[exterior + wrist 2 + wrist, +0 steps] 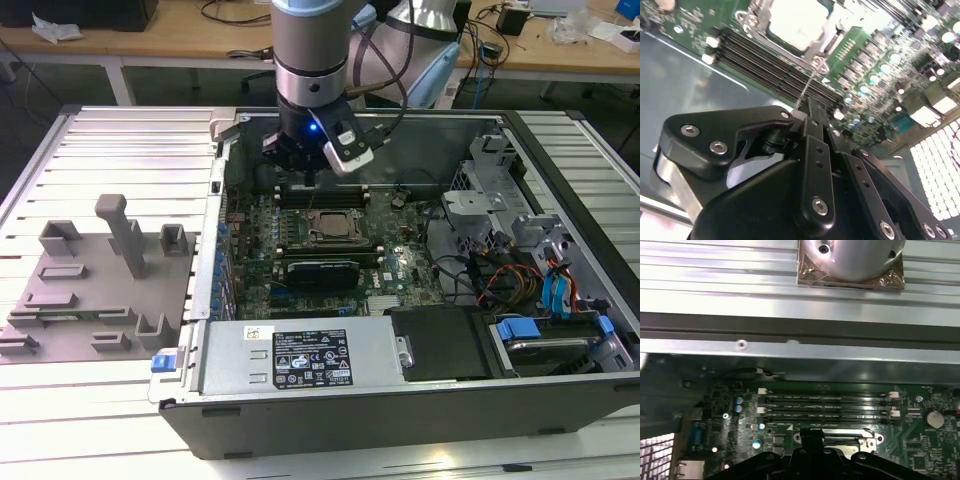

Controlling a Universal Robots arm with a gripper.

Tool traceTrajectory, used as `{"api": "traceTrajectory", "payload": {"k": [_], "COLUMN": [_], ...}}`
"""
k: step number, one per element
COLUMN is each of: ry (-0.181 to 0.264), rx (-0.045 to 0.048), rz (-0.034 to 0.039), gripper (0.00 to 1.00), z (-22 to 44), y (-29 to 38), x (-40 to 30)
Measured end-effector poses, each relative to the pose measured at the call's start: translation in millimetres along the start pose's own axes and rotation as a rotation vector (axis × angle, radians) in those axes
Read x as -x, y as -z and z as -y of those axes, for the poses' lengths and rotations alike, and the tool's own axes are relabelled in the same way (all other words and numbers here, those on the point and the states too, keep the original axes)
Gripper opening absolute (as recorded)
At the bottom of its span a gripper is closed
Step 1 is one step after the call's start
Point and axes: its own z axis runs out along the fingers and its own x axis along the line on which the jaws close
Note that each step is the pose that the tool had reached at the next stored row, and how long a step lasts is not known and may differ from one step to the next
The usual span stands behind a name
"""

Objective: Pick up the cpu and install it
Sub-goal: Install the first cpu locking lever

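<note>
Second wrist view: the gripper has its fingers pressed together, and they seem to pinch the tip of a thin wire lever that runs up to the socket. The cpu lies flat in that socket with its shiny top up, just beside the slots. In the exterior view it sits near the middle of the board, inside the open case. I think the gripper holds the lever because the lever locks the cpu in place.
</note>
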Motion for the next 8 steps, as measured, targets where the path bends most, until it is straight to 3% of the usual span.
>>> {"api": "traceTrajectory", "payload": {"k": [6,8], "ry": [-0.001,-0.001], "rx": [-0.0001,0.0000], "rz": [-0.0029,-0.0032], "gripper": [0.11,0.11], "z": [1.5,1.8], "y": [-0.5,-0.7], "x": [17.6,20.2]}}
